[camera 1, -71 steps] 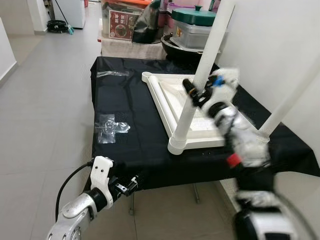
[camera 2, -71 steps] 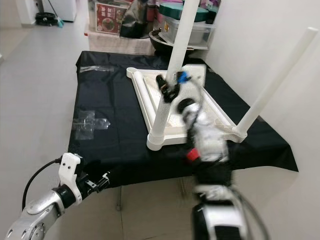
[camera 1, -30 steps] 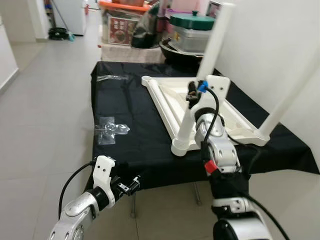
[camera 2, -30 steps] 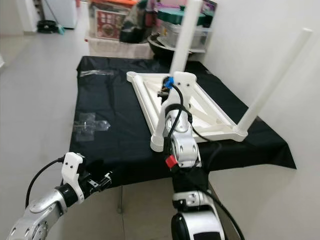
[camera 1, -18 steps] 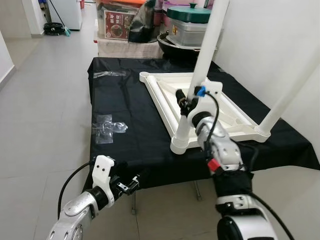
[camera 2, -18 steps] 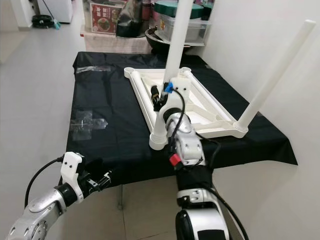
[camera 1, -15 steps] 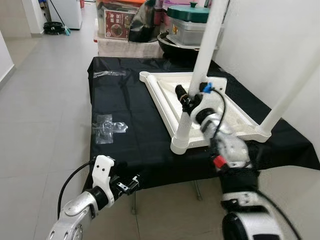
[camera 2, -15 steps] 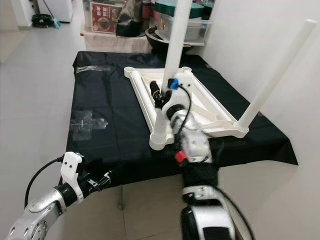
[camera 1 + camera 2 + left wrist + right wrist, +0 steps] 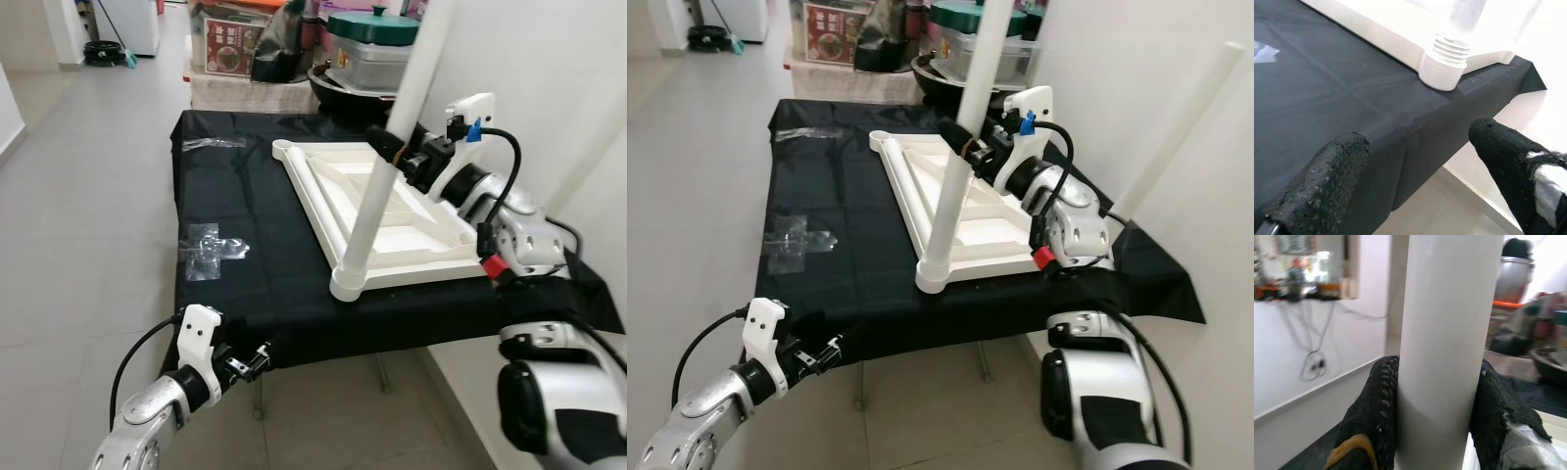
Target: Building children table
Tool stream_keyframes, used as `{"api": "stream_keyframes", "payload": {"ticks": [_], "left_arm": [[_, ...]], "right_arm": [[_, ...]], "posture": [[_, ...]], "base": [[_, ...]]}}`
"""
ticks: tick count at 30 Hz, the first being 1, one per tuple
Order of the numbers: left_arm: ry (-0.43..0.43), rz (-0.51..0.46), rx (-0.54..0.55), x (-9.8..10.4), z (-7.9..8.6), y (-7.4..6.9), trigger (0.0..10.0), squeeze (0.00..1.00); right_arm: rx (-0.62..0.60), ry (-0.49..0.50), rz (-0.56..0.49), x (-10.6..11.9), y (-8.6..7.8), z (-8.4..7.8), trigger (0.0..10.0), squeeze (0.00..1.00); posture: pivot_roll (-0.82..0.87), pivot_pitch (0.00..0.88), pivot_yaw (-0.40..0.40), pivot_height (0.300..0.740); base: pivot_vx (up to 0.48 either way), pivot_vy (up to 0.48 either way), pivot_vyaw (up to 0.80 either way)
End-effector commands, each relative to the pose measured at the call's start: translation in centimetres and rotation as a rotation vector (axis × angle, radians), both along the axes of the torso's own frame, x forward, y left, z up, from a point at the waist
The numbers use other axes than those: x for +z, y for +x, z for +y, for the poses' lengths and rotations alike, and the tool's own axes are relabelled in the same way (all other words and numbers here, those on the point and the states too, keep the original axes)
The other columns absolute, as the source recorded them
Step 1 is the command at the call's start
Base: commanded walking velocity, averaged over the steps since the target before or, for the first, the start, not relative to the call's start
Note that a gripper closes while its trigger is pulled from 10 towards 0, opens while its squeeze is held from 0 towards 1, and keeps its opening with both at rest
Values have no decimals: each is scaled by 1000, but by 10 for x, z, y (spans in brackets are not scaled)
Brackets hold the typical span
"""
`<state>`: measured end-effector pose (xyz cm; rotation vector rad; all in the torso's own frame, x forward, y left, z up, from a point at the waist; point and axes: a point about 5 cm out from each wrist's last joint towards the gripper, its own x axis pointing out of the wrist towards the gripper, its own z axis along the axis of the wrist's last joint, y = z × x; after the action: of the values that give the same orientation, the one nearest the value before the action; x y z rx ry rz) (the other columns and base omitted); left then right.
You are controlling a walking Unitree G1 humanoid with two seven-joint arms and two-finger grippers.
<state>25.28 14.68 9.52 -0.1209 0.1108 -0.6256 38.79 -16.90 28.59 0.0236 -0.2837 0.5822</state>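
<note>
Indoors, a black-draped table [image 9: 245,206] stands on grey floor tiles [image 9: 88,196] beside a white wall [image 9: 529,59]. Right hand [image 9: 397,154] clamps a white leg [image 9: 392,166]; left hand [image 9: 257,358] hangs open.

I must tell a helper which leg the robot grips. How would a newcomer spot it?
Find the black-draped table with the upturned white tabletop. The gripped leg rises from its nearest corner, with the right gripper shut around it midway; the other leg stands free by the wall.

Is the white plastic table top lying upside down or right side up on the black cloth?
Upside down. The white plastic table top lies on the black cloth with its white legs pointing upward.
</note>
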Motion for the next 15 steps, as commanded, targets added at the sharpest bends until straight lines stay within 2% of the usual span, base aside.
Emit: {"api": "stream_keyframes", "payload": {"ticks": [1, 5, 8, 11, 12, 13, 15], "left_arm": [[5, 5, -4, 0, 0, -2, 10000, 0], [7, 4, -3, 1, 1, -2, 10000, 0], [9, 6, -8, 1, 1, -3, 10000, 0], [10, 7, -9, 1, 1, -3, 10000, 0], [12, 8, -11, 1, 1, -2, 10000, 0], [13, 7, -10, 1, 1, -2, 10000, 0], [13, 7, -10, 1, 1, -2, 10000, 0]], "right_arm": [[-131, 4, 55, -16, 5, -4, 0, 0], [-144, 46, 68, -23, 4, 0, 0, 0], [-123, 78, 129, -50, -2, 16, 0, 0], [-134, 78, 154, -58, -3, 19, 0, 0], [-205, 62, 184, -66, -4, 17, 0, 0], [-357, 58, 217, -74, -3, 11, 0, 0], [-357, 58, 217, -74, -3, 11, 0, 0]], "posture": [[56, 0, -148, 740], [56, 0, -144, 740], [57, 0, -138, 740], [57, 0, -138, 740], [54, 0, -137, 740], [51, 0, -139, 740], [51, 0, -139, 740]], "base": [[0, 0, 0], [0, 0, 0], [0, 0, 0], [0, 0, 0], [0, 0, 0], [0, 0, 0], [0, 0, 0]]}}
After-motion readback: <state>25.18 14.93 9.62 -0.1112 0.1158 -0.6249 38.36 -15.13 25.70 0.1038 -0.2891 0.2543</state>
